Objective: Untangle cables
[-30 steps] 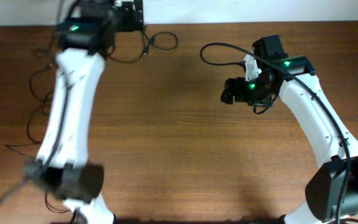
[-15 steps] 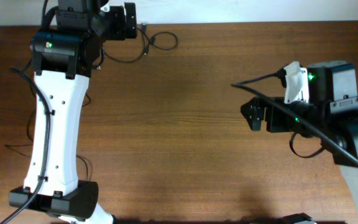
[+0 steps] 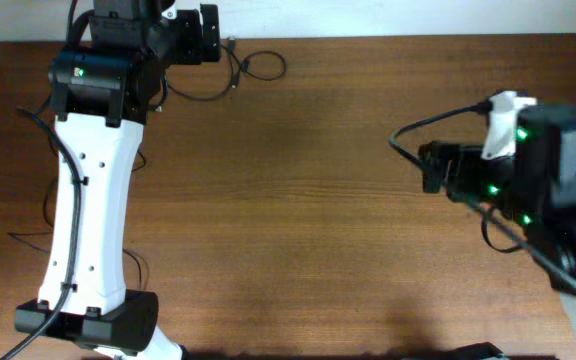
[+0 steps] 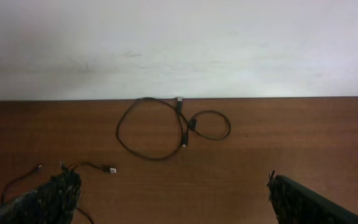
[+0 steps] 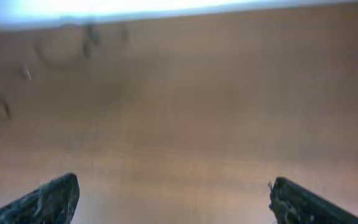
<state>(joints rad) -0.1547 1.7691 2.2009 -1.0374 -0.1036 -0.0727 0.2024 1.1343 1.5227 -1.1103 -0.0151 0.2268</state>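
Both claws are spread as wide as they go, nothing in either. Left claw (image 4: 171,183): fingers (image 4: 48,198) sit at the two bottom corners of the wrist view with bare table (image 4: 278,143) between them. Right claw (image 5: 173,186): same stance, jaws far apart, only wood between. That view is blurred, so fine detail is lost. As for the cables, the looped cable (image 4: 184,127) lies flat at the far edge of the table, just short of the white wall (image 4: 179,43). It is ahead of the left claw and apart from it. It forms one large loop with a smaller loop to the right, crossing where the two meet, and one plug end points at the wall. A second cord (image 4: 95,166) with a pale-tipped plug lies nearer, just beside the finger at the left of that view; can't tell if it touches. In the overhead view, more thin cord strands (image 3: 28,235) trail along the table's left side, partly hidden under my left arm (image 3: 93,200), so I can't trace how they run. The right claw hangs over open wood on the right half, well apart from all the cables. In its own view they show only as faint dark smears at top left.
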